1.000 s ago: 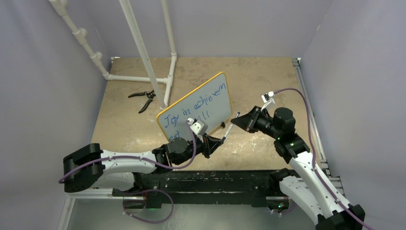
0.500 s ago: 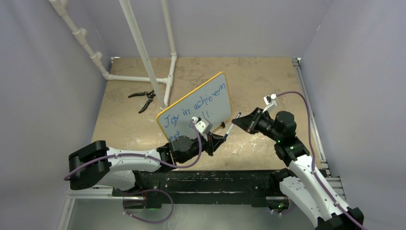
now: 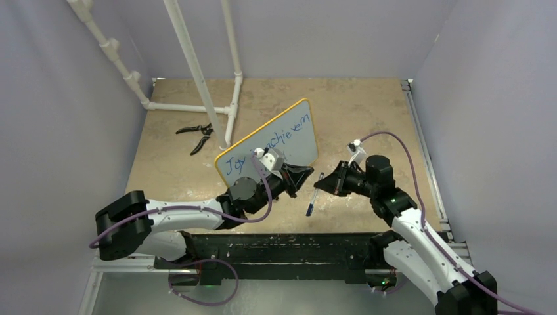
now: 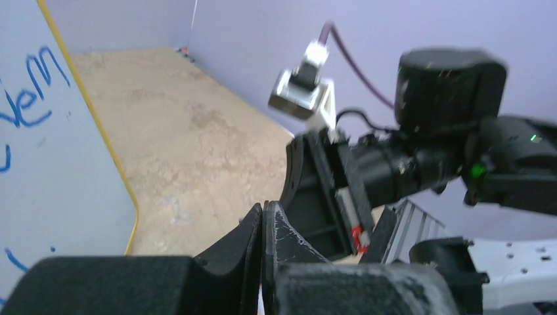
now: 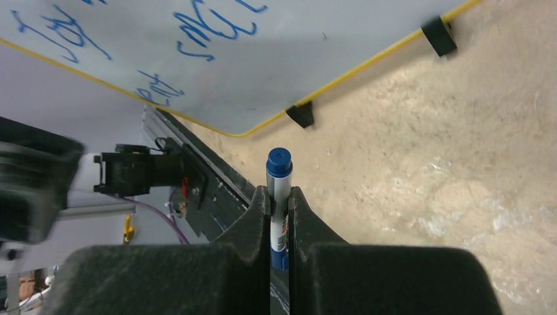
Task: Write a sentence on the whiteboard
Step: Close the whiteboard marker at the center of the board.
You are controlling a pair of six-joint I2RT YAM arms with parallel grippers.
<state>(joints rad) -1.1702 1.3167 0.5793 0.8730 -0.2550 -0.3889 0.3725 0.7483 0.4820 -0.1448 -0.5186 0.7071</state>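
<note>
Fingers of the right gripper clamp a blue-capped white marker (looks capped, so writing seems done) at four o'clock of the yellow-rimmed whiteboard bearing the blue sentence; left gripper is pinched together, empty.

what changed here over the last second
The left gripper came off the lower end of the marker and swung up toward the whiteboard. It is now shut and empty, and hides part of the sentence. The right gripper, shut on the marker, drew back toward the near edge and carried it along. The whiteboard and the pliers stayed put.
</note>
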